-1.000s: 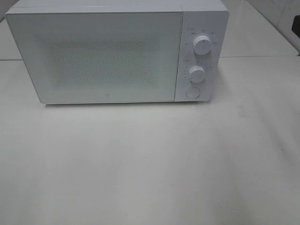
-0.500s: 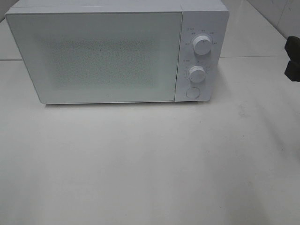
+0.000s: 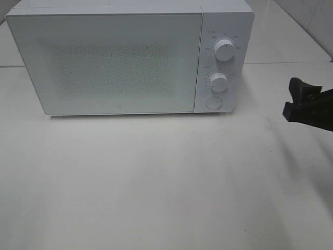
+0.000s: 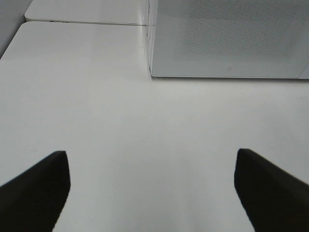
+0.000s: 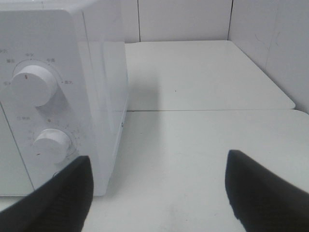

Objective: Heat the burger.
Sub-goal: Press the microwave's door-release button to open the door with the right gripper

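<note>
The burger is out of view in every frame. A white microwave (image 3: 104, 62) stands at the back of the table with its door shut. My right gripper (image 3: 291, 98) reaches in from the right edge, open and empty, level with the control panel and a short way to its right. The right wrist view has its dark fingers (image 5: 58, 198) spread wide, facing the microwave's right corner (image 5: 58, 96). My left gripper (image 4: 152, 193) is open over bare table in front of the microwave's left corner (image 4: 227, 38); the high view does not show it.
The control panel carries an upper knob (image 3: 224, 50), a lower knob (image 3: 219, 82) and a round button (image 3: 214, 102). White table (image 3: 166, 182) stretches in front of the microwave. A wall (image 5: 270, 43) rises behind and to the right.
The right gripper has come into the high view from the right edge and moved left toward the microwave's control side. The microwave stays shut.
</note>
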`<state>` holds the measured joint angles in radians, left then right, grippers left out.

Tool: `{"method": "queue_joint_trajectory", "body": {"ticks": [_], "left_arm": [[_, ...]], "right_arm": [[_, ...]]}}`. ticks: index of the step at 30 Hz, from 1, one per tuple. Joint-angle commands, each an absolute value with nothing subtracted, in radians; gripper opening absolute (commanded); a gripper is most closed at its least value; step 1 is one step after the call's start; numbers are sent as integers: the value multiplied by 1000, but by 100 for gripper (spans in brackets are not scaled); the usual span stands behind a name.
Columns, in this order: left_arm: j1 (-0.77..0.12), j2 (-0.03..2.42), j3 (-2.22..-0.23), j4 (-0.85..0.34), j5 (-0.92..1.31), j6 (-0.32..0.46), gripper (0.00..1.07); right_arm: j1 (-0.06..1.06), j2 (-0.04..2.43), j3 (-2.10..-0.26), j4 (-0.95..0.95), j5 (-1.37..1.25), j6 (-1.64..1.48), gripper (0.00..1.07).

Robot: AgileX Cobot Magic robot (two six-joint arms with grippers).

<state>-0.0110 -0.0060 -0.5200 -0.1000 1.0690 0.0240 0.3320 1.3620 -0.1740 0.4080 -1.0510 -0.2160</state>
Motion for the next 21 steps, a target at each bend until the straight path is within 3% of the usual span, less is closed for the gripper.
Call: {"method": "queue_joint_trajectory", "body": {"ticks": [1, 12, 21], "left_arm": [[-8, -21, -518, -101, 1070, 21, 84], [-8, -21, -518, -101, 1070, 21, 84], [-8, -21, -518, -101, 1070, 21, 84]], "right_arm": [[444, 1439, -173, 516, -1156, -246, 75], [664, 1613, -243, 711, -1195, -247, 75], [761, 1704, -327, 803, -1182, -274, 75]]}}
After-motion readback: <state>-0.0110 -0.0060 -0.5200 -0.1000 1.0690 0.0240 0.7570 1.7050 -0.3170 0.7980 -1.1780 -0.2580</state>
